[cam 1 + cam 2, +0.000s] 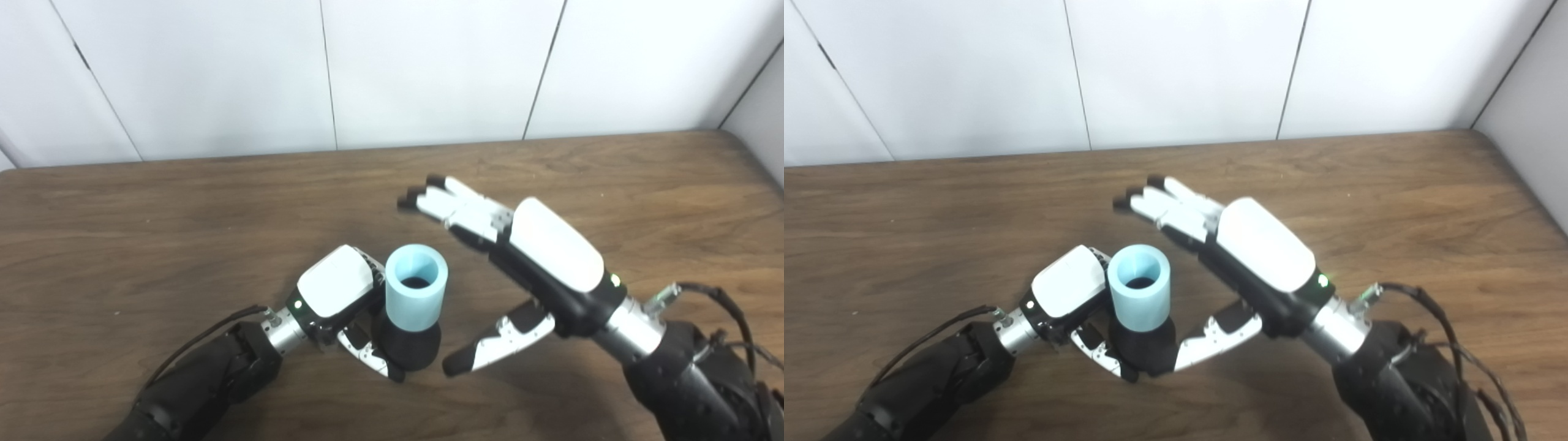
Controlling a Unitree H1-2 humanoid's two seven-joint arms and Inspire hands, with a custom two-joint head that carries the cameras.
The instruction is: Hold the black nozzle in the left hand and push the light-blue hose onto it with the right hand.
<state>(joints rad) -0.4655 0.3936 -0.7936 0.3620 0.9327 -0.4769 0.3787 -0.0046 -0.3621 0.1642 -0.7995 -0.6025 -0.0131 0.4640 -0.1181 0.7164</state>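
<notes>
Our left hand (335,294) grips the black nozzle (409,346), light-blue hose (416,294) seemingly seated upright on it, while our right hand (527,257) is spread, released, just beside the hose.

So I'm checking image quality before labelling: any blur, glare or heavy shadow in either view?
Left eye view: the right hand has softly blurred fingertips; the light-blue hose and the black nozzle, held by the left hand, are sharp. Right eye view: the same soft fingertips, mild sheen on the table, only faint shadows. No strong glare in either.
</notes>
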